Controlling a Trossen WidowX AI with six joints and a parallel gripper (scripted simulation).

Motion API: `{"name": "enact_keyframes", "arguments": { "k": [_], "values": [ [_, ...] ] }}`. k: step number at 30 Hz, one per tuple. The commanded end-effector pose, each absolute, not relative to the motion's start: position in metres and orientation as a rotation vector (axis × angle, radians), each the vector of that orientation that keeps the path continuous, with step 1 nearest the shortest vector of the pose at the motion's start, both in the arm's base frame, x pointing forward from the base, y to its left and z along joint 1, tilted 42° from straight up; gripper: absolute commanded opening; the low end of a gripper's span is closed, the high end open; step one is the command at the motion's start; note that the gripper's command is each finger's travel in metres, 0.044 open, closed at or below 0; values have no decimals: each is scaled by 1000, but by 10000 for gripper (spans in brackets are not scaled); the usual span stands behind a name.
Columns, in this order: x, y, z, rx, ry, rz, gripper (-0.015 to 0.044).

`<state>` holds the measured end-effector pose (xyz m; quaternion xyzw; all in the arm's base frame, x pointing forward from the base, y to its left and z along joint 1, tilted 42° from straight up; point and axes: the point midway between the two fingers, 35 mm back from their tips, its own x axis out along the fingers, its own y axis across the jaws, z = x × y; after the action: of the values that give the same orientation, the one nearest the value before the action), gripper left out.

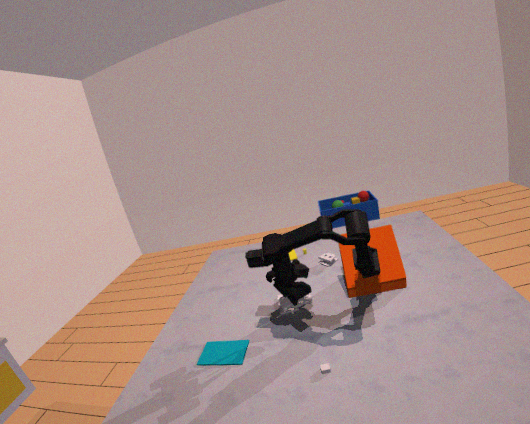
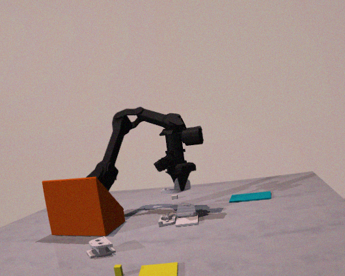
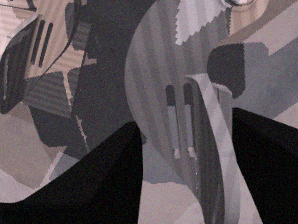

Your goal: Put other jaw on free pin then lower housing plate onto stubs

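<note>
My gripper (image 1: 295, 302) (image 2: 182, 189) (image 3: 184, 125) points down, shut on a grey jaw (image 2: 187, 184) (image 3: 150, 70) with two slots and an upright wall. The held jaw is above the table; its toothed end is not clear. The other jaw (image 2: 185, 209) (image 3: 46, 37), also slotted, sits low over a white base (image 2: 187, 222). A raised round part (image 2: 167, 219) is beside it; I cannot make out the free pin. The white housing plate (image 1: 328, 257) (image 2: 100, 241) with two dark holes rests on a small stand, away from my gripper.
An orange wedge block (image 1: 383, 255) (image 2: 73, 208) stands beside the arm's base. A blue bin (image 1: 350, 214) holds balls and blocks. A teal pad (image 1: 223, 353) (image 2: 250, 197), a small white block (image 1: 325, 368) (image 2: 174, 197), a yellow pad (image 2: 159, 269) and a yellow block (image 2: 118, 270) are around.
</note>
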<state>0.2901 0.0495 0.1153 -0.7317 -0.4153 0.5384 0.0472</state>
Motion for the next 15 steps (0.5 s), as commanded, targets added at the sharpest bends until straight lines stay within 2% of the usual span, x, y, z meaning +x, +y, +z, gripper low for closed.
{"name": "enact_keyframes", "arguments": {
  "k": [1, 15],
  "values": [
    [297, 37, 107, -2221, -1214, 1655, 134],
    [308, 3, 78, -2140, -1069, 1685, 134]
  ]
}}
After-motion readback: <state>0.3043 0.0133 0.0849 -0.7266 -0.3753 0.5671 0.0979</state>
